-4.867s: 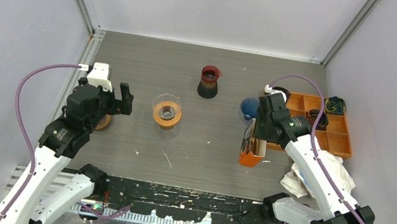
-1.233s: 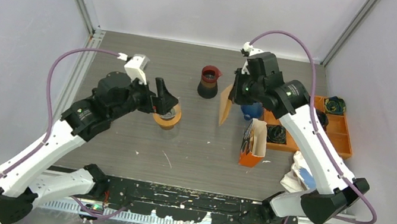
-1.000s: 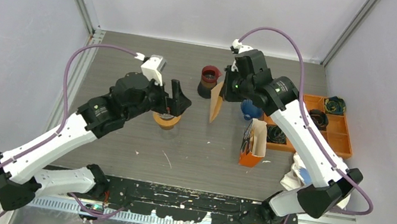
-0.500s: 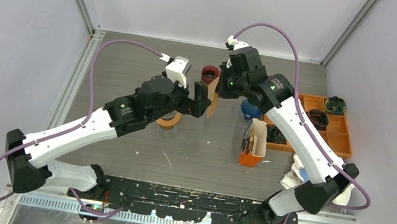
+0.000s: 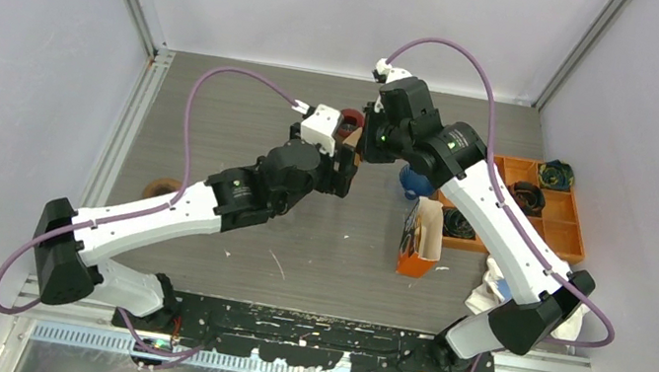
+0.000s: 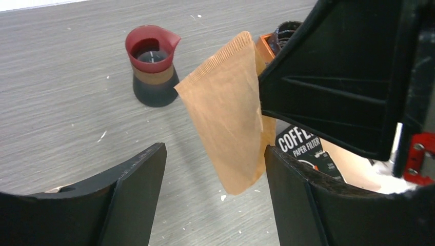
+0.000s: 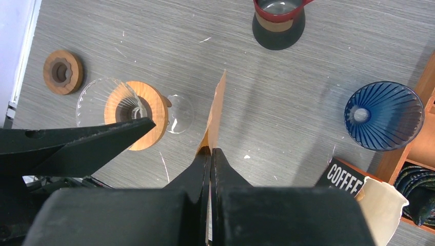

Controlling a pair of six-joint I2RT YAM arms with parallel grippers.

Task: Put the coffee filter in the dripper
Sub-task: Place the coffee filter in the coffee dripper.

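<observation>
The brown paper coffee filter (image 6: 231,113) hangs flat and upright above the table, and my right gripper (image 7: 210,149) is shut on its right side edge. In the top view only a sliver of the filter (image 5: 350,145) shows beside the right gripper (image 5: 367,144). My left gripper (image 6: 215,151) is open, with one finger on each side of the filter's lower tip. Its right finger (image 6: 292,174) is close against the paper and its left finger (image 6: 138,169) stands apart. The glass dripper with an orange wooden collar (image 7: 136,115) stands on the table left of the filter. The left arm (image 5: 244,193) hides it from above.
A red and black carafe (image 6: 151,64) stands behind the filter. A blue ribbed dripper (image 7: 383,115), the coffee filter box (image 5: 420,240) and an orange parts tray (image 5: 551,211) are to the right. A wooden ring (image 5: 163,188) lies at the left. A white cloth (image 5: 498,293) lies at the right front.
My left arm has swung right, from left of the glass dripper to the hanging filter, and its jaws have narrowed around it. The right gripper lifted the filter and carried it left, then stayed.
</observation>
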